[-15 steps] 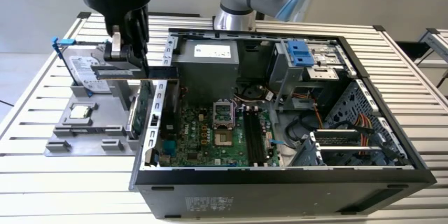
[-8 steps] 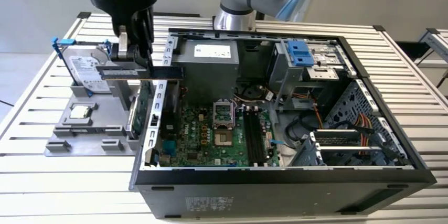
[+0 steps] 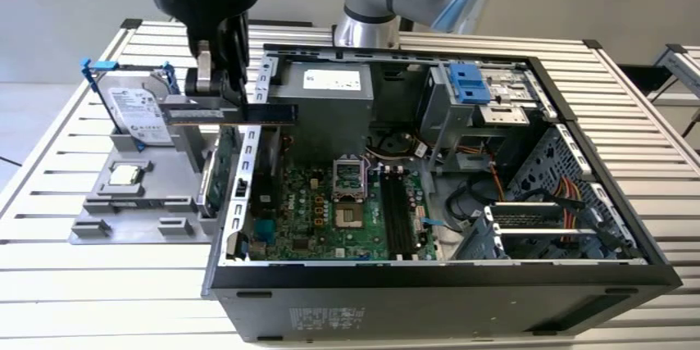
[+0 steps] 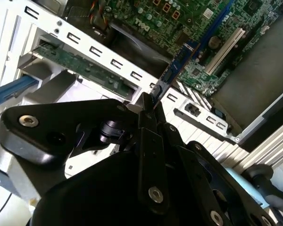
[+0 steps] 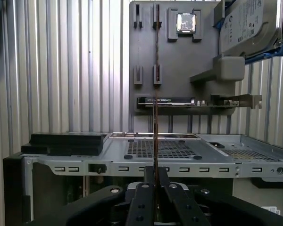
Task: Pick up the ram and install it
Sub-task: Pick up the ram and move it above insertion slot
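upper left of exterior view: end effector [image 3: 222, 102] clamped on the ram [image 3: 274, 112], stick held level and on edge above the case wall [image 3: 249, 161], between grey parts tray [image 3: 98, 231] and motherboard [image 3: 317, 211], likely oriented so its contact edge can meet the memory slots [image 3: 396, 215].

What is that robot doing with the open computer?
The robot arm's hand is gripping the ram, a thin stick, and holding it in the air over the edge of the open computer case. It isn't plugged into the motherboard yet. The gray parts holder beside the case carries a silver hard drive.
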`<state>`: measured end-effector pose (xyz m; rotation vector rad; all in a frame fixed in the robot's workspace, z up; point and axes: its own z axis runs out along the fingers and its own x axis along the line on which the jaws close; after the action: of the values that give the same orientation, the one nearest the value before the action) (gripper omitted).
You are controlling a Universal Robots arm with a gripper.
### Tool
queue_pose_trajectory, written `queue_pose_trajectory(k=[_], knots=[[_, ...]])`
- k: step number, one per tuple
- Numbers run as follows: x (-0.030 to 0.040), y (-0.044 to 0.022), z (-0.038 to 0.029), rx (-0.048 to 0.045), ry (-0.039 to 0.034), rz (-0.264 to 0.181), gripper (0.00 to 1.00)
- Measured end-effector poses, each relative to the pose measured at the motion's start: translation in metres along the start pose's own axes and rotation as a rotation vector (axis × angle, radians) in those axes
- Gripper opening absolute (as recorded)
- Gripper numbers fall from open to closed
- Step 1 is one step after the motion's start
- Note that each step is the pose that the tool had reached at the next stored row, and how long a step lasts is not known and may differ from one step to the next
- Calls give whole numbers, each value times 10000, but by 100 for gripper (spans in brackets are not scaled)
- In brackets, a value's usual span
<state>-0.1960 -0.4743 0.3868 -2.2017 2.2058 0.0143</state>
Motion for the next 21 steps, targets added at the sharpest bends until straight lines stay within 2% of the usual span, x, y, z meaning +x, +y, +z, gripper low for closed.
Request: queue_pose_trajectory(k=[21], knots=[[-1,-227,2,-13,1,1,0]])
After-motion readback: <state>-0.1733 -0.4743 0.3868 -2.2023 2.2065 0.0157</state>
